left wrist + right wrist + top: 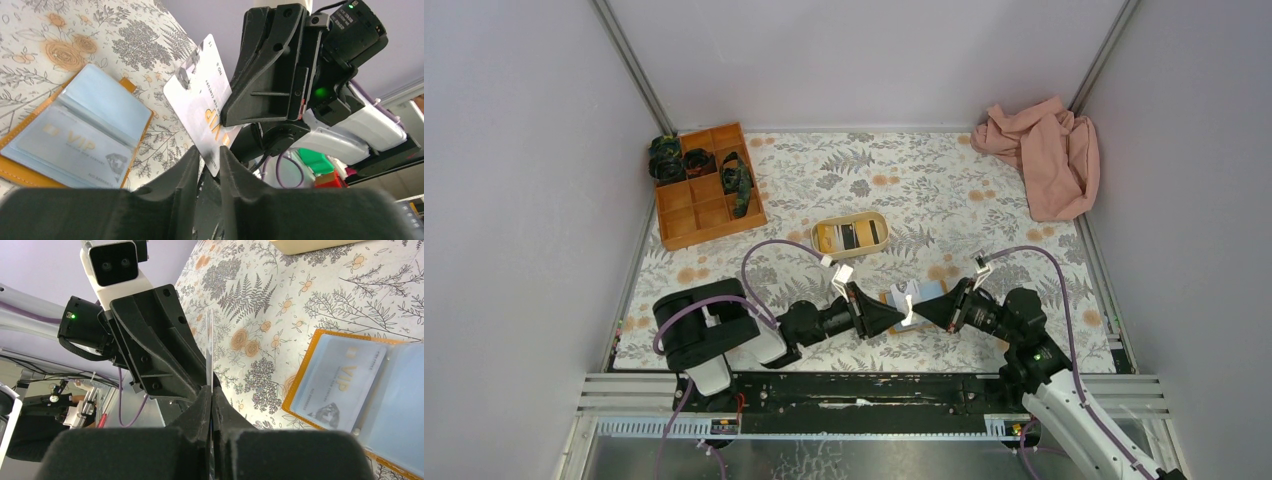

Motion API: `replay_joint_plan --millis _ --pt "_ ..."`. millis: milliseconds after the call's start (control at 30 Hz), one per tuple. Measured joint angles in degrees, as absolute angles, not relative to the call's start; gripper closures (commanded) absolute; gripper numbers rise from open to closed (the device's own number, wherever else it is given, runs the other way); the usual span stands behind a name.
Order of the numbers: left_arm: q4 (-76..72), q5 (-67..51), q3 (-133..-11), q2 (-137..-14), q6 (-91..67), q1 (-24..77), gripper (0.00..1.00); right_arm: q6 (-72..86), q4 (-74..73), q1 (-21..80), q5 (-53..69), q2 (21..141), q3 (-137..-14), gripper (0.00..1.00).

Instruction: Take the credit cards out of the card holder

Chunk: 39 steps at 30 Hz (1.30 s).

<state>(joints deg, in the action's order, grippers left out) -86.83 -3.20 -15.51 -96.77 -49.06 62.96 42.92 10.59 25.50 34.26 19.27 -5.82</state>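
Hand-over of one card between two arms above the open holder. The small flat orange-tan leather-look card holder point(107, 100) lies unfolded on the floral-printed table cover point(944, 190), near the front edge and directly below the two meeting grippers. Its light blue inside faces up so that the clear pockets can be reached from above. A pale second card with gold VIP lettering point(70, 147) sits in one pocket, so by this evidence the task is only part done. The white plastic VIP card point(197, 100) is held clear of the holder, standing on edge and tilted. This exposes a free margin on each side for a second grasp. The right gripper point(210, 391) has its fingers pressed together on one margin of the white plastic VIP card, seen edge-on in the right wrist view. The left gripper point(209, 154) brackets the opposite lower corner with its fingers narrowly apart. Its pads do not yet press on the plastic. Both arms reach low and inward from their bases, forearms nearly level, with the two claws pointing at each other tip to tip over the holder. A beige oval tray point(817, 240) holding flat items stands just beyond, and is a probable source of the card.
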Motion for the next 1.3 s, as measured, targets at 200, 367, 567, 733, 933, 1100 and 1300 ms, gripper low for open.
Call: replay_joint_plan --millis 200,367,567,733,933,1100,1300 --pt "-86.52 -3.18 -15.64 -96.79 -48.95 62.52 1.0 42.72 10.59 25.43 34.06 19.55 -6.04 0.98" --pt "-86.76 -3.57 -15.7 -96.75 -49.12 62.52 1.0 41.95 8.62 25.45 33.28 18.85 -6.55 0.61" --pt "-84.62 -5.54 -15.46 -92.58 -50.0 58.87 1.0 39.64 0.82 25.56 26.09 14.72 -7.88 0.55" --pt "-69.43 -7.11 -16.75 -82.19 -49.21 51.27 1.0 38.17 -4.58 25.56 19.09 11.29 -9.02 0.55" --pt "-33.54 0.14 -32.49 -74.26 -42.87 47.92 1.0 37.78 -6.63 25.56 17.06 11.53 -8.93 0.55" --pt "-11.99 2.83 -47.68 -78.41 -39.03 40.82 1.0 37.76 -7.29 25.56 17.08 11.99 -8.67 0.55" --pt "6.13 2.37 -57.52 -88.53 -35.92 33.58 1.0 37.76 -7.57 25.56 17.15 11.35 -8.64 0.55"
